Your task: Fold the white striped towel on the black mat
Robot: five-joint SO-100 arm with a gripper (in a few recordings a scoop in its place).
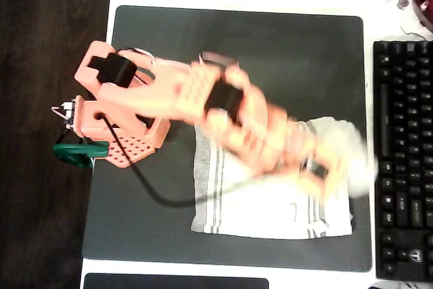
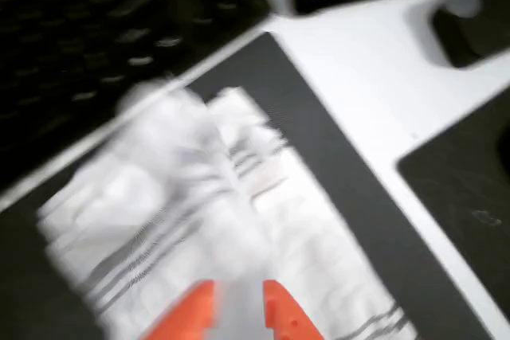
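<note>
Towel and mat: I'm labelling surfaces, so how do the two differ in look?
The towel is white with grey stripes; the mat is plain black. The towel is far smaller. The towel is rumpled with one part lifted; the mat lies flat. Both are roughly rectangular.

The orange arm (image 1: 203, 99) reaches from its base at the left of the overhead view out to the right and downward, its links stretched in a long slant; its far end is smeared with blur; the claw (image 1: 329, 170) sits at that far end, its shape too blurred there to read; in the wrist view the claw (image 2: 237, 312) shows two orange fingertips (image 2: 279, 316) at the bottom edge, a narrow gap between them.
</note>
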